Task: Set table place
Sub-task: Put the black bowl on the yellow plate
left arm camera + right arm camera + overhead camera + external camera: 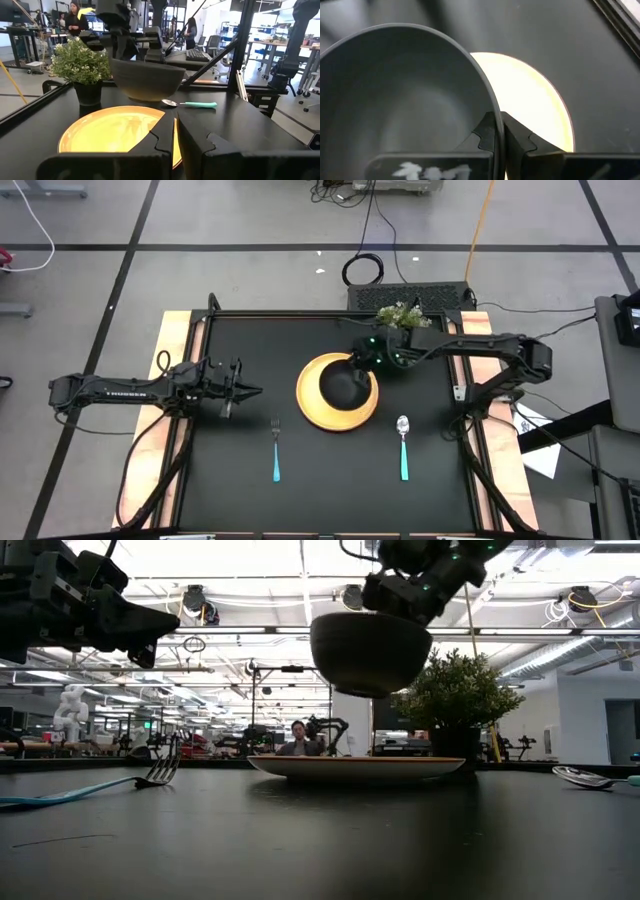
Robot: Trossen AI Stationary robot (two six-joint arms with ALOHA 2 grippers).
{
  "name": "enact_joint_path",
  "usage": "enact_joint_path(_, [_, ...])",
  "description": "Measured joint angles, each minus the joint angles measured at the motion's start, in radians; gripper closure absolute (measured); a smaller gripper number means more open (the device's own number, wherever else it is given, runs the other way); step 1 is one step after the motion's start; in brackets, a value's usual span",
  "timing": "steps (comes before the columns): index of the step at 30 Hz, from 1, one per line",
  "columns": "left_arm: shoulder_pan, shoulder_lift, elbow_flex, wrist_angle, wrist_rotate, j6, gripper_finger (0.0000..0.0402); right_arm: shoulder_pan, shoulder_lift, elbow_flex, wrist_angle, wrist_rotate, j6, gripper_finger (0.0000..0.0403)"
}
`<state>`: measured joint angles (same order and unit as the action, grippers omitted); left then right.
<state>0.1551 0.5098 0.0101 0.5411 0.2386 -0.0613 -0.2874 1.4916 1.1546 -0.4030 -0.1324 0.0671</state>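
On the large matte black table the place is almost set. The round yellow plate lies flat in the middle. The metal fork with a teal handle lies on the left side of it, and the metal spoon with a teal handle on the right side; both are a little apart from the plate and their handles point to the front edge. What is left, in my judgement, is the black round bowl. The right gripper pinches its rim, with one finger inside and one outside, and holds it upright in the air above the plate, clearly not touching it in the low view. It must be lowered onto the plate and released. The left gripper hovers above the table left of the plate, its fingers pressed together on nothing. A bushy green potted plant stands at the far edge.
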Motion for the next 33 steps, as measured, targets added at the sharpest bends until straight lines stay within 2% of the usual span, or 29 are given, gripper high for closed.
enact_joint_path(13, [0.0, 0.0, 0.0, 0.0, 0.0, -0.006, 0.0376, -0.003, 0.159, 0.008, 0.069, 0.001, -0.027, 0.0399])
enact_joint_path(33, [0.0, 0.0, 0.0, -0.001, -0.001, -0.022, 0.0376, 0.001, 0.186, -0.005, 0.135, -0.002, 0.05, 0.0399])
